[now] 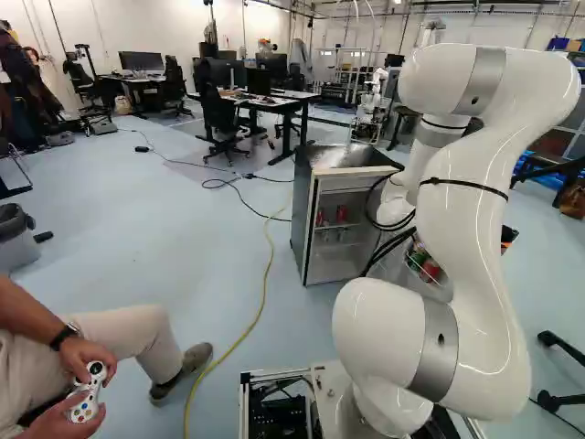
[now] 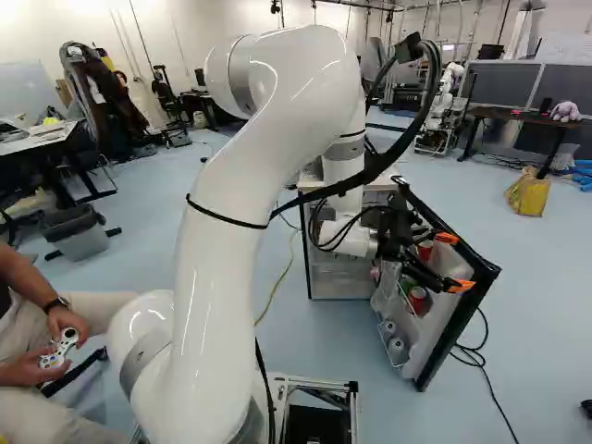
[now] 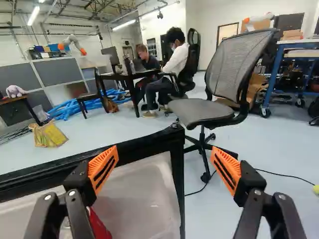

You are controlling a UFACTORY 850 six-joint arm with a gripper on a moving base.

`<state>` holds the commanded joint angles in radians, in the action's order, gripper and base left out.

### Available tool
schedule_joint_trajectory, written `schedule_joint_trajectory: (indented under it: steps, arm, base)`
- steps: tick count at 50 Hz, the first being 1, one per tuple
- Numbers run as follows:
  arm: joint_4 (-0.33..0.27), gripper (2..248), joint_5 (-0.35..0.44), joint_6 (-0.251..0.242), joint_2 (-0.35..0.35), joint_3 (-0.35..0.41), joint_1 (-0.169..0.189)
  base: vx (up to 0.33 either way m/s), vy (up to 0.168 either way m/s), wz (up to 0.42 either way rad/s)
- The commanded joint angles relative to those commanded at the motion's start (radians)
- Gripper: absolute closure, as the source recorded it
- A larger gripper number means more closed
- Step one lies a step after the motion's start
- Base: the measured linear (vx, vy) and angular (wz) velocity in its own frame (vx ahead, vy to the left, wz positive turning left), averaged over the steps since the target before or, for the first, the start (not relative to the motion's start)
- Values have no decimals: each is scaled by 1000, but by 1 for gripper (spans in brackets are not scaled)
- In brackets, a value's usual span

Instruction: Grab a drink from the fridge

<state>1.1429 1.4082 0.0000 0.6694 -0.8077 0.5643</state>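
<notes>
The gripper is at the fridge door in the right base view, beside the cans on its inner side. In the wrist view the gripper stands wide open, the door's dark corner ahead between its fingers, with nothing gripped. A red can shows partly under one finger. The door stands open; its racks hold a red can and pale cans. The fridge has red cans on an inner shelf.
A seated person's shoe is on the floor left of the base. A yellow cable runs along the floor toward the fridge. Beyond the door are an office chair and a yellow bag. Another robot stands behind the fridge.
</notes>
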Motion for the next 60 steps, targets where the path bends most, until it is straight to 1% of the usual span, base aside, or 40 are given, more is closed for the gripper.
schedule_joint_trajectory:
  steps: [10, 18, 25, 31, 43, 60]
  arm:
    - [0, 3, 0, 0, 19, -34, 9]
    - [0, 3, 0, 0, 25, -43, 11]
    - [-2, 3, 2, 0, 22, -38, 11]
    - [-17, 3, 6, 0, 8, -14, 10]
    - [-88, 3, 18, 0, -36, 61, 7]
    - [-232, 3, 36, 0, -106, 174, 2]
  base:
    - [0, 0, 0]
    - [0, 0, 0]
    - [0, 0, 0]
    - [0, 0, 0]
    - [0, 0, 0]
    - [0, 0, 0]
